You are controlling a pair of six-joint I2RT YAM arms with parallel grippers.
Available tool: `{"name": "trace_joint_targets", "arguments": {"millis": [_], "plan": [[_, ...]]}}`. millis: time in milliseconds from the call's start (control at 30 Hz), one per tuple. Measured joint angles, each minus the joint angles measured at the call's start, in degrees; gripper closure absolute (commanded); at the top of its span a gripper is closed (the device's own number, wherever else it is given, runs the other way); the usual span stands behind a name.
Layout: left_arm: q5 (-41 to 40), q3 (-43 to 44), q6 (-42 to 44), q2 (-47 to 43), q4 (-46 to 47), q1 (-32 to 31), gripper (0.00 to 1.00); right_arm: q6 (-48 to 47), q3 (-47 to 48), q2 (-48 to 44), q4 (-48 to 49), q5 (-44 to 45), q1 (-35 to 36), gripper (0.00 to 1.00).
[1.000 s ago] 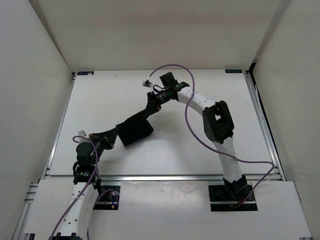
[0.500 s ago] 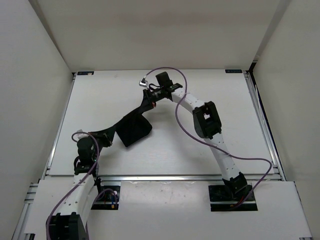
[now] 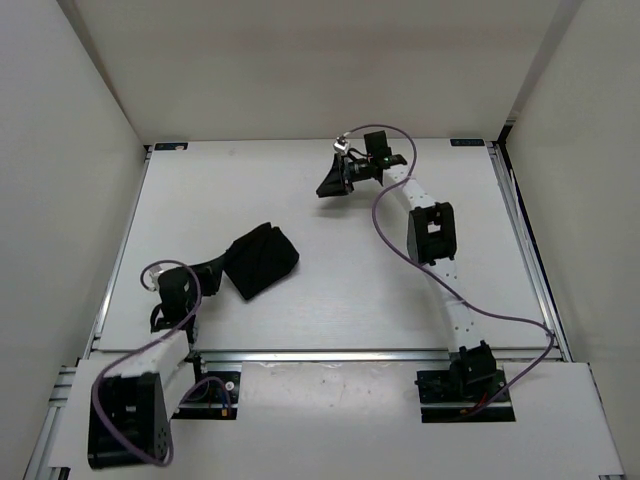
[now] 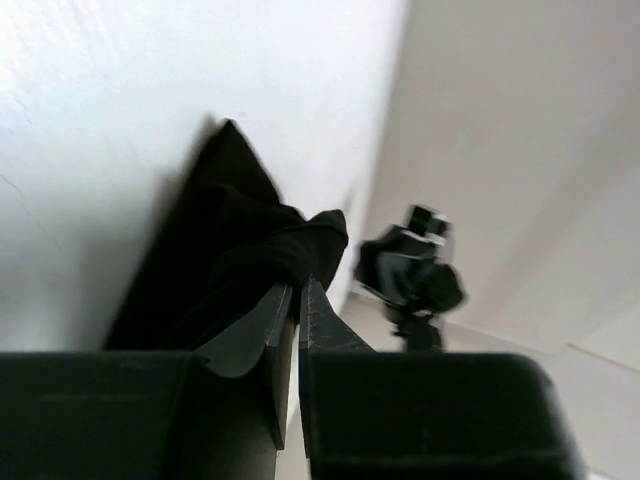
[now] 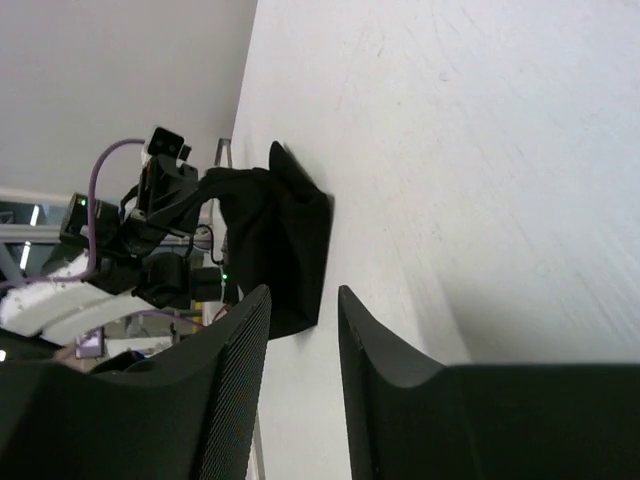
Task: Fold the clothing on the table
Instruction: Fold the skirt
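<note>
While clothing (image 3: 262,260) lies bunched on table (image 3: 400,300), right gripper (image 3: 326,187) parted (empty)

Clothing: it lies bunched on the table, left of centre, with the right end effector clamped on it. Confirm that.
Wrong in one respect: the right end effector is not clamped on the clothing. Its jaws stand apart with nothing between them, clear of the cloth, as the right wrist view shows. The clothing does lie bunched on the table, left of centre.
</note>
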Motion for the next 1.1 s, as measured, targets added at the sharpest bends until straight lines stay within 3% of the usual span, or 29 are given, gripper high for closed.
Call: {"name": "trace_joint_targets", "arguments": {"millis": [233, 300, 333, 367, 400, 500, 633, 767, 833, 900, 1033, 1100], "plan": [[0.68, 10.54, 5.07, 22.12, 6.36, -4.20, 0.84, -13.68, 5.81, -0.04, -11.61, 2.91, 3.74, 0.53], [0.90, 13.51, 5.81, 25.88, 7.98, -5.44, 0.77, -18.16, 7.17, -0.04, -15.85, 3.82, 4.98, 0.48], [0.90, 14.71, 6.19, 27.19, 8.52, -5.97, 0.55, -20.39, 8.00, -0.04, -17.81, 4.35, 5.66, 0.46], [0.94, 15.80, 6.91, 28.28, 8.90, -6.36, 0.24, -22.73, 8.90, -0.04, -19.71, 4.87, 6.16, 0.41], [1.07, 16.72, 7.54, 29.07, 9.11, -6.71, 0.02, -24.85, 9.64, -0.04, -21.42, 5.22, 6.43, 0.36], [1.20, 18.27, 8.50, 30.05, 9.31, -7.17, 0.01, -31.98, 11.89, -0.07, -26.40, 6.58, 6.19, 0.31], [1.25, 19.82, 11.32, 30.05, 8.17, -7.63, 0.01, -41.29, 12.68, -0.07, -33.59, 8.96, 5.14, 0.30], [2.62, 25.62, 17.25, 30.73, 3.61, -8.74, 0.02, -48.46, 12.68, -0.09, -40.28, 10.95, 4.02, 0.41], [4.42, 30.29, 21.07, 31.89, 0.98, -10.29, 0.02, -50.51, 12.68, -0.17, -41.00, 10.51, 3.45, 0.84], [5.92, 33.59, 24.30, 32.68, -0.24, -12.57, 0.02, -51.49, 12.68, -0.66, -41.33, 8.94, 3.23, 1.00], [5.99, 32.61, 28.22, 31.41, -2.56, -16.96, 0.01, -51.60, 12.68, -2.78, -41.48, 3.98, 3.43, 1.00], [5.60, 32.59, 30.77, 31.32, -5.90, -18.58, 0.06, -52.02, 12.68, -4.00, -42.66, 1.20, 4.15, 1.00]]}}
